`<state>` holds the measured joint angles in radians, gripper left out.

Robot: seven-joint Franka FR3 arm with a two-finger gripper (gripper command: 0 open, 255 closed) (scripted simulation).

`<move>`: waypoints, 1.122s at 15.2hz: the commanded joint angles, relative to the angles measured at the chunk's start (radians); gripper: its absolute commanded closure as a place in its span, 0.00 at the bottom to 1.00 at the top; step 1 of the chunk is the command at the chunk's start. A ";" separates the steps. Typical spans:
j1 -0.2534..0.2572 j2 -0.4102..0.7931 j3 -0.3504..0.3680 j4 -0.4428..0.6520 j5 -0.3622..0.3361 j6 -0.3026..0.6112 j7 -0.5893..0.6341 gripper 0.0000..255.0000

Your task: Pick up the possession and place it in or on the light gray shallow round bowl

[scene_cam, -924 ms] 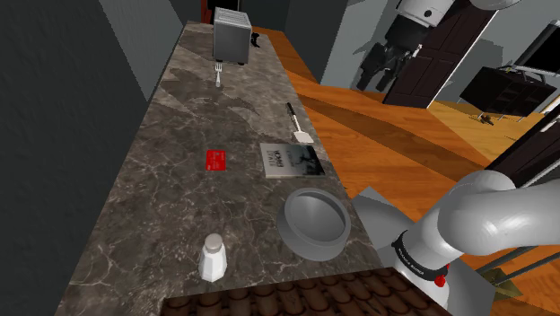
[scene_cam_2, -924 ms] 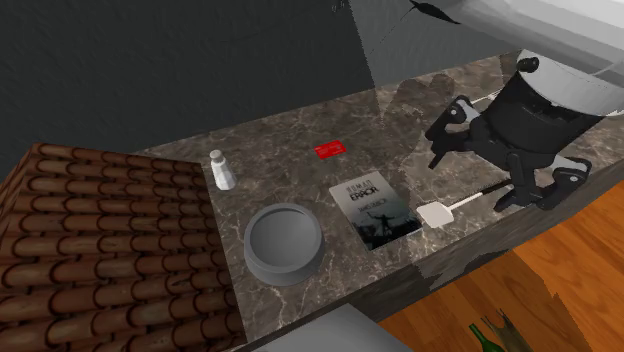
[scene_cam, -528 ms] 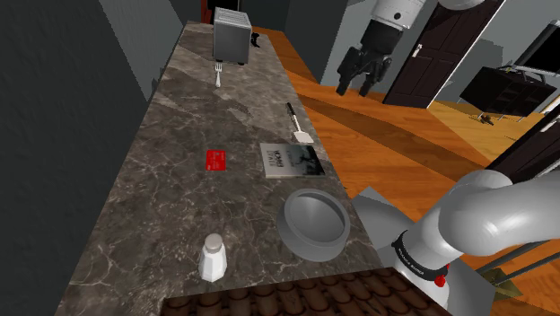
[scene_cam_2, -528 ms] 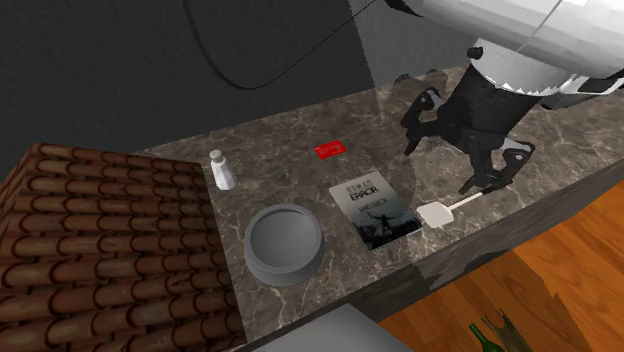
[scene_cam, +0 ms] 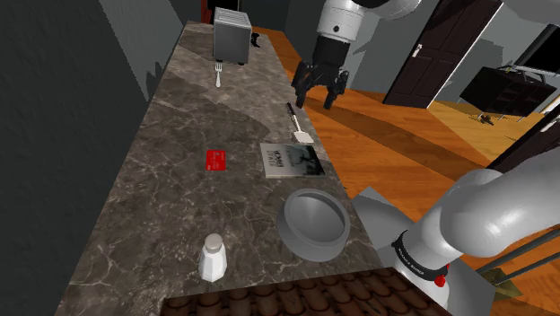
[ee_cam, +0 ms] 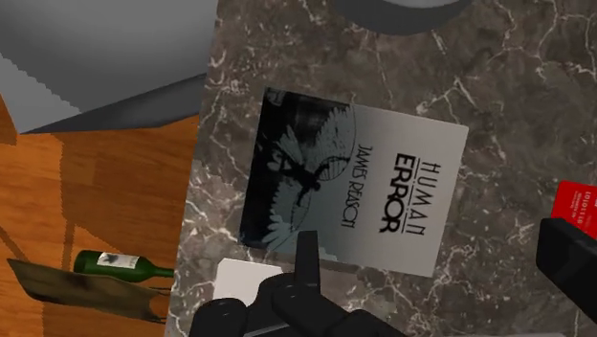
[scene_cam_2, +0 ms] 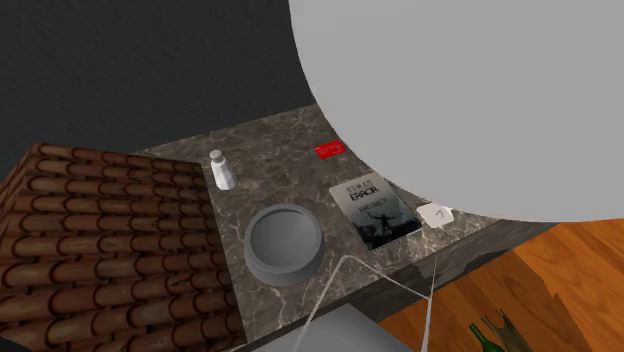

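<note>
Since the earlier frames the white arm with dark joints [scene_cam: 345, 18] has swung in from over the wooden floor toward the counter. Its pale bulk [scene_cam_2: 450, 90] now covers the upper right of the second exterior view. Nothing on the counter has shifted.

- **Counter:** the long dark marbled stone countertop [scene_cam: 179, 135] [scene_cam_2: 260, 150] [ee_cam: 517, 86] carries every item below.
- **Gripper:** the all-black two-finger gripper [scene_cam: 317, 97] [ee_cam: 435, 239] hangs in the air above and beyond the book's far edge. Its fingers stand wide apart and hold nothing.
- **Toaster:** the grey box-shaped toaster [scene_cam: 231, 36] stands far past the book, at the counter's distant end.
- **Bowl:** the light grey shallow round bowl [scene_cam: 287, 229] [scene_cam_2: 252, 250] sits just beside the book, on the side toward the stand.
- **Landmark:** the flat black-and-white book titled "Human Error" [scene_cam: 292, 160] [scene_cam_2: 375, 212] [ee_cam: 383, 182] lies face up near the counter's floor-side edge.
- **Spatula:** the dark-handled spatula with a white blade [scene_cam: 301, 135] [scene_cam_2: 435, 214] lies with its blade close to the book's far corner.
- **Shaker:** the small white salt shaker [scene_cam: 213, 258] [scene_cam_2: 221, 170] stands upright, well apart from the book and past the bowl.
- **Fork:** the small silver fork [scene_cam: 218, 74] lies between the book and the toaster, nearer the toaster.
- **Task object:** the small flat red card [scene_cam: 215, 161] [scene_cam_2: 329, 150] [ee_cam: 577, 206] lies on the counter near the book, on its wall side, not touching it.
</note>
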<state>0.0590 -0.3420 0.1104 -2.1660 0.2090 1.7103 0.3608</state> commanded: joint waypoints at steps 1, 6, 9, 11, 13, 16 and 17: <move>0.011 0.081 0.026 0.039 0.019 0.013 0.053 0.00; 0.038 0.278 0.071 0.163 0.052 0.018 0.170 0.00; 0.057 0.400 0.091 0.249 0.068 0.015 0.237 0.00; 0.070 0.483 0.101 0.313 0.078 0.010 0.280 0.00; 0.085 0.568 0.110 0.381 0.087 0.002 0.322 0.00; 0.108 0.698 0.119 0.493 0.102 -0.015 0.383 0.00; 0.116 0.742 0.122 0.534 0.106 -0.022 0.403 0.00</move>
<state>0.1655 0.3517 0.2287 -1.6748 0.3103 1.6946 0.7406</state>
